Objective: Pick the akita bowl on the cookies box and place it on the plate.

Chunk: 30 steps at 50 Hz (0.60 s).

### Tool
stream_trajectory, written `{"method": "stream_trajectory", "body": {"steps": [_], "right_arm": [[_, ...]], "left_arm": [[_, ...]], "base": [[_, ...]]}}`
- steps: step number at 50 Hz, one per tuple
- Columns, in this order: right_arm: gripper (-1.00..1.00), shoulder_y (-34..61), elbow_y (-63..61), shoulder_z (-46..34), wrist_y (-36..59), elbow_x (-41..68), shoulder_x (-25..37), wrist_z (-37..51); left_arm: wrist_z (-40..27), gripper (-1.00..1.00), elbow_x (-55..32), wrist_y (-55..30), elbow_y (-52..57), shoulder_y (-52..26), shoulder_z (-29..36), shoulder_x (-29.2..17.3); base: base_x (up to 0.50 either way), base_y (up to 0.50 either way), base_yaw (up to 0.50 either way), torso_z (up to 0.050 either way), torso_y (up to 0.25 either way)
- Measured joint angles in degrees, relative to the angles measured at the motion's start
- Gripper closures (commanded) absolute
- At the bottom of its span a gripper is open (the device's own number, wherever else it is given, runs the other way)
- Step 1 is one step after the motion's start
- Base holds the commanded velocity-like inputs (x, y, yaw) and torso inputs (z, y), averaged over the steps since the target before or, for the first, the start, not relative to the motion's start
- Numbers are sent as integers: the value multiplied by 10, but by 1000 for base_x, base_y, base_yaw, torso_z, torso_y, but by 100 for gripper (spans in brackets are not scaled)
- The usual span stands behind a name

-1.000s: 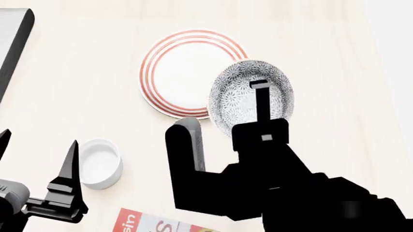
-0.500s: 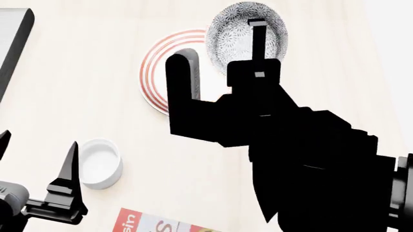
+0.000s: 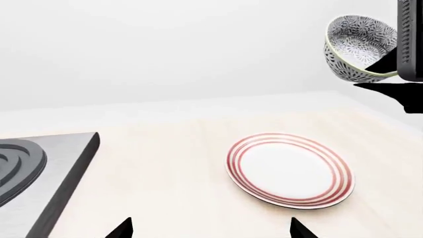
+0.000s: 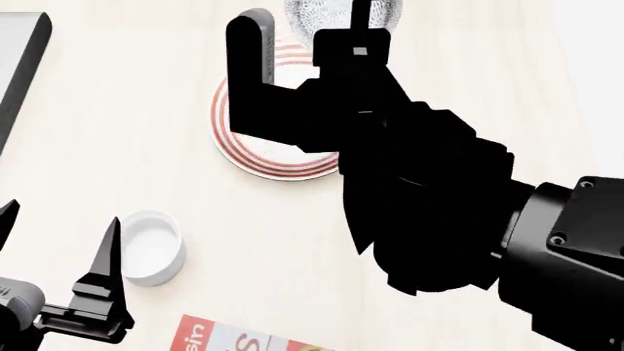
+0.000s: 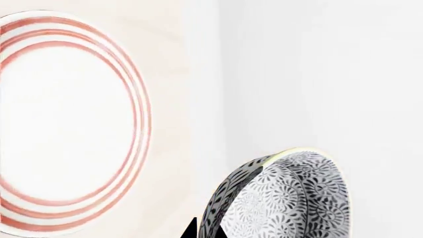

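Stove (image 4: 17, 66): dark-edged grey slab at the far left edge of the head view; in the left wrist view its ringed burner (image 3: 17, 166) shows on top, well apart from the plate.
Left gripper (image 4: 58, 256): low at the left of the head view, over the pale wooden table (image 4: 117, 131); its two pointed black fingers (image 4: 102, 259) stand apart with nothing between them.
White cup (image 4: 151, 246): small, plain, smooth; upright on the table just beside the left gripper's nearer finger, not touching it.
Cookies box (image 4: 219, 338): red-and-white carton, only one corner in view at the bottom edge of the head view, nearer the robot than the cup.
Plate (image 3: 290, 169): round, shallow, white with thin red rings; flat on the table, bare. In the head view the right arm covers much of it.
Right gripper (image 4: 322, 33): black, reaching over the plate's far side. One finger runs over the bowl's rim and the bowl hangs from it, so the pincer is clamped on the bowl.
Akita bowl (image 3: 360, 48): speckled grey-and-white; held in the air, tipped on its side, above and beyond the plate's far rim, not touching plate or table. The right wrist view shows its patterned wall close up (image 5: 290, 203).
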Motion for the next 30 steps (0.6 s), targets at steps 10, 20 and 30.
{"method": "stream_trajectory", "body": {"steps": [10,20,30], "right_arm": [[100,-29,98,16,-61,-15,-41,6],[100,-61,201,27,-121,-28,-86,5],[100,-93,286,27,-171,-44,-129,6]], "left_arm": [[2,-100,-1,4,-2,1,1,0],[3,-100,-3,6,-4,2,1,-1],[4,-100,-5,9,-5,2,1,-3]], "base": [[0,0,0,0,2],[0,0,0,0,0],[0,0,0,0,1]]}}
